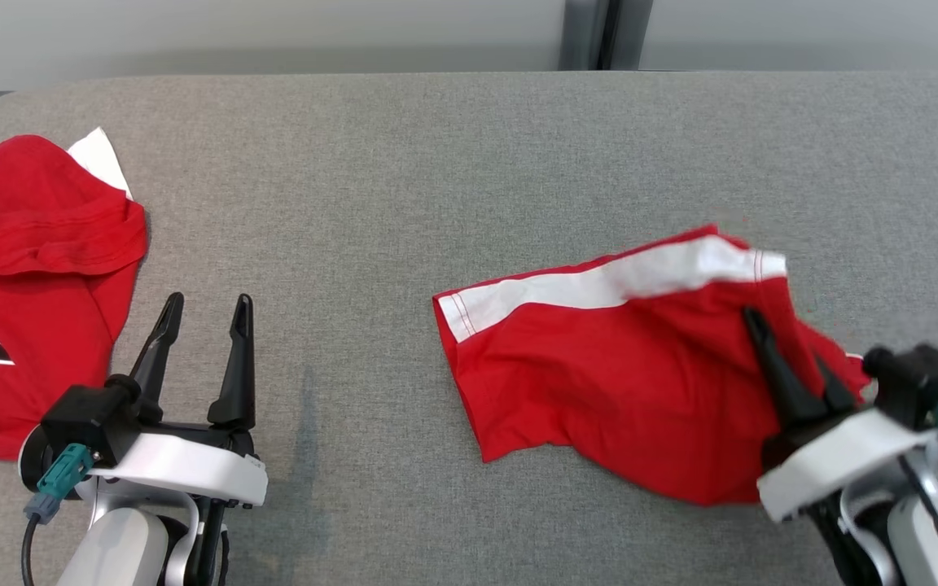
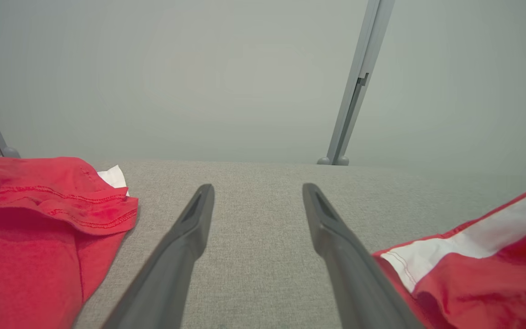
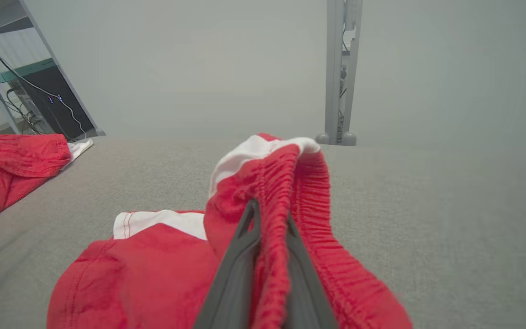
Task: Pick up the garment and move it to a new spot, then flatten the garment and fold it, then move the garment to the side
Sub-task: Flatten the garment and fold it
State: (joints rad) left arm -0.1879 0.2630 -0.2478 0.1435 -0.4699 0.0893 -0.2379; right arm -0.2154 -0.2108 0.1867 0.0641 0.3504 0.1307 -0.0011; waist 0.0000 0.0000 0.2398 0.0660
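Note:
The garment (image 1: 599, 382), red shorts with a white side stripe, lies crumpled on the right half of the grey table (image 1: 436, 163). My right gripper (image 1: 786, 342) is at its right end, shut on the gathered elastic waistband. In the right wrist view the waistband (image 3: 286, 183) is pinched between the two dark fingers (image 3: 235, 274) and lifted into a ridge, while the rest of the garment (image 3: 153, 274) trails down to the left. My left gripper (image 1: 208, 303) stands open over bare table at the lower left, holding nothing. The left wrist view has the left gripper (image 2: 257, 187) and the garment's striped hem (image 2: 496, 274) at right.
A second red shirt (image 1: 29, 268) with printed lettering lies at the table's left edge, with a white piece (image 1: 103, 159) beneath its far corner; it also appears as a red shirt (image 2: 25, 237) beside my left fingers. A grey post (image 3: 340, 73) stands behind the table.

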